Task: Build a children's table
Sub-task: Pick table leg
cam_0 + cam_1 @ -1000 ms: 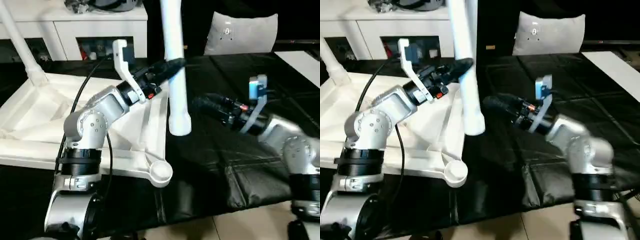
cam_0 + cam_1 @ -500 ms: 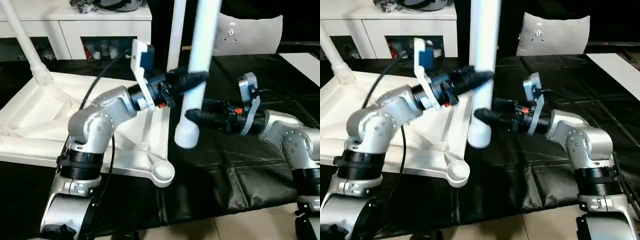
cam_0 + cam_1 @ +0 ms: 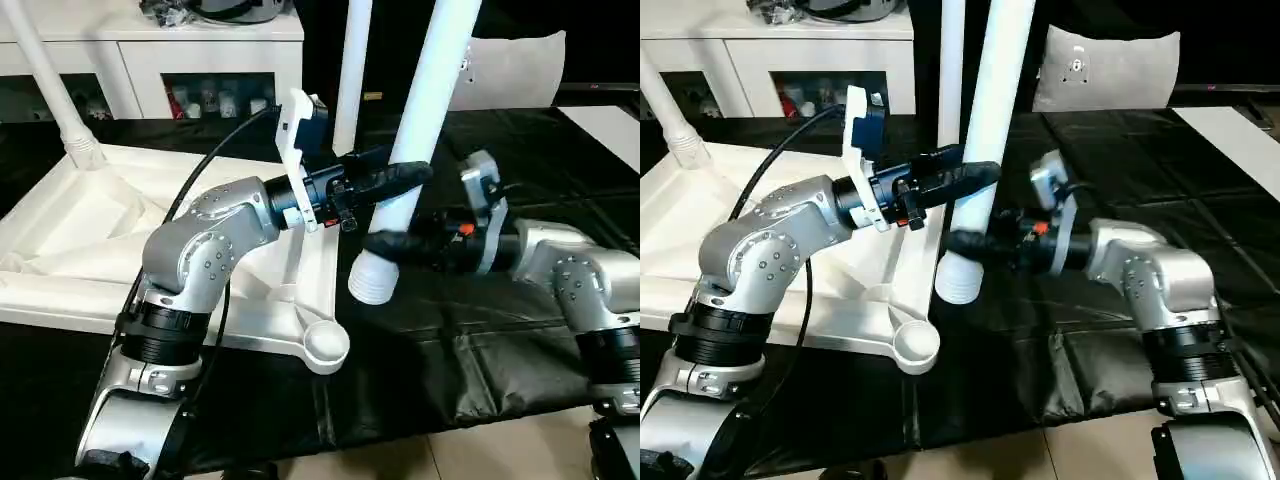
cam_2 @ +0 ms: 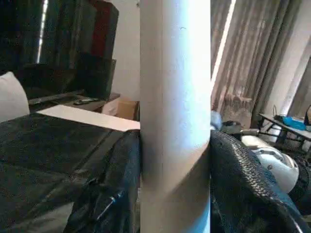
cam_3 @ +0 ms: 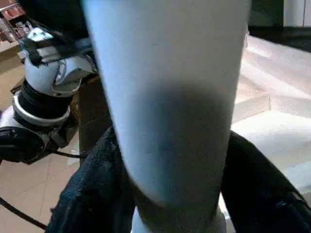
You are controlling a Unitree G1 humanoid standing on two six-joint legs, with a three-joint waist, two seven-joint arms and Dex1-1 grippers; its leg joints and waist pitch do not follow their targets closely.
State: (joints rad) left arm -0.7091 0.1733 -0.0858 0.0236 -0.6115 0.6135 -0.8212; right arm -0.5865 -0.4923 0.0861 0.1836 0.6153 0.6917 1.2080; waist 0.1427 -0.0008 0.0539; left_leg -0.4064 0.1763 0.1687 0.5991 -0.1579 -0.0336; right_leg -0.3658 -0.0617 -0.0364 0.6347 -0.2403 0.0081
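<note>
Where the upturned square white plastic table top [image 3: 120, 240] lies ribbed side up on the black-covered worktable [image 3: 480, 340], its nearest round corner socket [image 3: 325, 345] is seen open and unfilled at the near edge. Just above and beyond that socket, a long white tapered tube leg [image 3: 425, 110] is held tilted in the air, its open wide end [image 3: 373, 283] hanging clear of the socket. The leg is clamped from both sides: the left gripper [image 3: 400, 176] is closed on it higher up, and the right gripper [image 3: 385, 244] is closed on it near the wide end. The step in hand is judged to be the seating of this leg; the wide end would need to be brought toward the near socket, set upright and screwed in. Farther back, two legs [image 3: 45, 70] [image 3: 952, 60] are already standing in the top. Beyond, a white cabinet [image 3: 200, 45] and a grey cushion [image 3: 1110, 65] are seen, well apart from the work.
</note>
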